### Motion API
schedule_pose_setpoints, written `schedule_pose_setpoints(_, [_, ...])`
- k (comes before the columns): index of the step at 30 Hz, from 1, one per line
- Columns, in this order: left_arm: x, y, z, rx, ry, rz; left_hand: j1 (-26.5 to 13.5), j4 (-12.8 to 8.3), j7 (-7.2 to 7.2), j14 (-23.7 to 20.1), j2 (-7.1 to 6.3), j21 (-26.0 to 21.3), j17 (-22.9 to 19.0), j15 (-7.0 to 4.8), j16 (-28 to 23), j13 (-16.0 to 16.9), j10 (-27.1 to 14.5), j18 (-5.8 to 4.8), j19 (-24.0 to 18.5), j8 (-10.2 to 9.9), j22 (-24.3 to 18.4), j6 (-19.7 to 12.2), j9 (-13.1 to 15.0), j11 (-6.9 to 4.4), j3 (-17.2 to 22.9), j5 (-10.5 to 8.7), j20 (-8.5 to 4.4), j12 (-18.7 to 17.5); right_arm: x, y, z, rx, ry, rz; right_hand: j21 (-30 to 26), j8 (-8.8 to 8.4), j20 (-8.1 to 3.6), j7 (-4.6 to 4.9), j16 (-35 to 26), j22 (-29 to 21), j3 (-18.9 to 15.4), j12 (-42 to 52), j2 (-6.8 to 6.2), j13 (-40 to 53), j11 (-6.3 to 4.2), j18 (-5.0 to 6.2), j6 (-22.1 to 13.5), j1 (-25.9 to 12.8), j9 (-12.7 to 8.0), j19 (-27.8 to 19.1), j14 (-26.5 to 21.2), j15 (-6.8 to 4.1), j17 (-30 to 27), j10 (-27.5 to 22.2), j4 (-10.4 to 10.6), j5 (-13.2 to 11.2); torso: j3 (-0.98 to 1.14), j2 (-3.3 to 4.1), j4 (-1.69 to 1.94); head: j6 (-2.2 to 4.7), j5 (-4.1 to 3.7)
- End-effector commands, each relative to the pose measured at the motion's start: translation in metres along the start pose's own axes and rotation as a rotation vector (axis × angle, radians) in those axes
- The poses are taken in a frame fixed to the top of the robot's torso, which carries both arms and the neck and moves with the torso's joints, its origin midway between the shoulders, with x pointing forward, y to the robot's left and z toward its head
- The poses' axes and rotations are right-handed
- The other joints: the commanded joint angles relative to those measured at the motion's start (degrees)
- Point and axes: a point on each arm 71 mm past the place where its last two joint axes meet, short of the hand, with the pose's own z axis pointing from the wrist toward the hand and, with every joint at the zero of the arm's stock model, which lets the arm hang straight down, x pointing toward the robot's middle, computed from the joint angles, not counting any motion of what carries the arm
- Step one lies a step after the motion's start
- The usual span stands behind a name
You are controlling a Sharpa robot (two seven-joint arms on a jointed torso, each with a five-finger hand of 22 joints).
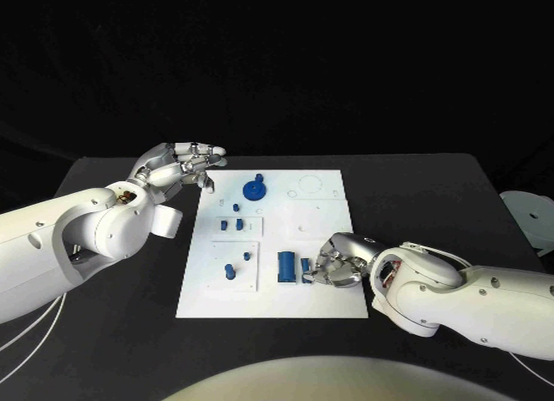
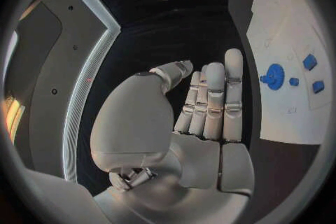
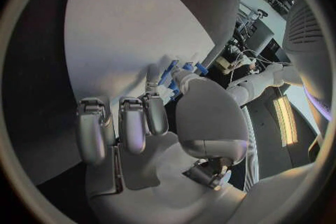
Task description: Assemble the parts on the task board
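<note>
On the black surface (image 1: 470, 192) lies one white task board (image 1: 277, 292). My left robot hand (image 1: 180, 167) hovers spread, empty, by its far left corner. One blue gear (image 1: 256, 189) sits there. My right robot hand (image 1: 337, 266) hovers closed, empty, by one small blue part (image 1: 307, 267) near the near right corner.

Left arm (image 1: 78, 234): enters from the left edge of the head view, forearm angled up toward the far side of the tabletop. Left hand (image 1: 180, 171): raised, holding nothing; fingers (image 2: 213, 101) extended side by side and close together, thumb alongside them.

Right arm (image 1: 481, 301): enters from the right edge, forearm reaching inward and low. Right hand (image 1: 339, 263): palm down, fingers (image 3: 133, 123) curled inward, thumb and forefinger empty, by a small blue part (image 1: 306, 269).
</note>
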Motion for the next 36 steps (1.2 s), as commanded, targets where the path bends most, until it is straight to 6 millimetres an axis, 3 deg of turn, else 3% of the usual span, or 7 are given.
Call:
schedule_pose_setpoints(1, [0.003,-0.001,0.001,0.006,0.019,-0.003,0.1,0.0,-0.04,-0.3,0.63,-0.2,-0.1,0.0,0.0,0.0,-0.3,0.39,0.3,0.2,-0.1,-0.4,0.0,0.06,0.3,0.08,0.06,0.2,0.002,0.0,0.001,-0.005,0.014,-0.014,0.3,-0.01,-0.35,0.15,0.2,14.7,-0.3,0.3,-0.05,7.8,-0.45,-0.96,0.0,-0.1,-0.1,5.5,4.7,-0.3,8.8,2.1,0.1,0.0,-0.01,0.0,-0.07,0.07,0.0])
schedule_pose_setpoints(14, [0.002,0.0,0.001,0.006,0.018,-0.002,0.1,0.0,-0.04,-0.3,0.63,-0.2,-0.1,0.0,0.0,0.0,-0.3,0.39,0.3,0.2,-0.1,-0.4,0.0,0.06,0.3,0.08,0.06,0.2,-0.007,0.001,-0.001,-0.068,-0.044,0.075,-0.7,-0.24,-0.31,0.31,0.0,14.4,-0.8,-0.8,0.02,7.1,-0.33,-0.74,-0.5,1.3,-0.3,5.2,4.6,-0.23,8.2,1.7,-0.2,0.2,-0.02,-0.19,-0.14,0.68,-0.22])
schedule_pose_setpoints(20, [0.0,0.005,0.003,0.007,0.012,-0.007,-0.3,0.2,0.0,-0.3,0.56,-0.2,-0.1,0.06,0.1,0.1,-0.4,0.37,0.3,0.3,-0.1,-0.5,-0.1,0.13,0.2,0.01,0.09,0.4,-0.035,-0.005,0.009,-0.185,-0.075,0.344,-9.9,-2.75,0.7,2.24,-2.8,11.8,-0.9,-8.9,0.52,2.3,1.33,1.07,-4.8,5.9,-1.2,1.9,3.2,1.11,2.4,-2.1,-0.9,2.4,-0.25,-0.93,-0.33,1.62,-0.58])
schedule_pose_setpoints(27, [-0.006,0.019,0.006,0.018,-0.024,-0.046,-2.0,1.4,-0.05,-0.6,-0.1,-0.8,-0.3,0.26,0.1,0.1,-0.9,0.33,0.1,0.4,-0.5,-0.8,-0.1,0.19,-0.9,-0.25,0.32,0.8,-0.084,-0.034,0.037,-0.227,-0.191,0.64,-45.6,-5.54,3.03,5.31,-18.9,-0.5,-0.8,-40.0,0.87,-17.7,4.02,6.94,-10.9,11.9,-1.8,-11.8,-5.3,3.5,-20.9,-19.2,-3.3,2.9,-0.88,-2.76,-0.54,4.06,-1.12])
schedule_pose_setpoints(28, [-0.008,0.021,0.008,0.023,-0.034,-0.053,-2.5,1.8,-0.11,-1.4,-0.44,-1.3,-0.5,0.38,0.0,0.1,-1.0,0.31,-0.4,0.5,-0.7,-0.9,-0.1,0.14,-1.6,-0.27,0.44,1.0,-0.09,-0.039,0.041,-0.226,-0.21,0.673,-58.6,-6.36,3.7,6.11,-25.7,-5.7,-0.1,-41.9,1.2,-19.4,4.88,8.71,-12.6,13.2,-2.1,-17.3,-9.6,4.27,-29.1,-21.7,-4.0,2.7,-1.04,-3.15,-0.55,5.13,-1.36])
schedule_pose_setpoints(33, [-0.018,0.031,0.014,0.046,-0.095,-0.082,-3.5,3.0,-0.35,-6.6,-1.25,-4.4,-1.6,0.82,-2.0,0.2,-1.1,0.18,-4.1,0.8,-2.1,-1.4,-0.1,0.21,-3.5,-0.23,1.01,1.9,-0.11,-0.057,0.061,-0.227,-0.272,0.789,-65.8,-8.5,5.43,7.95,-36.1,-11.2,2.4,-46.6,1.59,-24.6,6.73,8.86,-15.6,15.3,-3.9,-20.3,-16.2,5.99,-37.8,-26.1,-5.1,0.3,-1.45,-4.33,-0.72,8.58,-1.56])
schedule_pose_setpoints(36, [-0.026,0.036,0.017,0.054,-0.142,-0.101,-3.0,3.5,-0.04,-12.0,-1.23,-8.6,-3.9,1.64,-5.9,0.0,-2.0,-0.01,-8.4,1.1,-4.2,-1.8,-0.1,0.61,-4.4,-0.2,1.72,2.0,-0.119,-0.063,0.074,-0.238,-0.305,0.833,-74.3,-10.59,7.77,9.32,-47.3,-19.0,6.7,-57.1,0.92,-36.9,8.54,8.91,-15.8,15.8,-6.8,-24.8,-22.9,8.48,-42.7,-29.4,-5.5,-0.9,-1.51,-5.05,-1.07,9.92,-1.49])
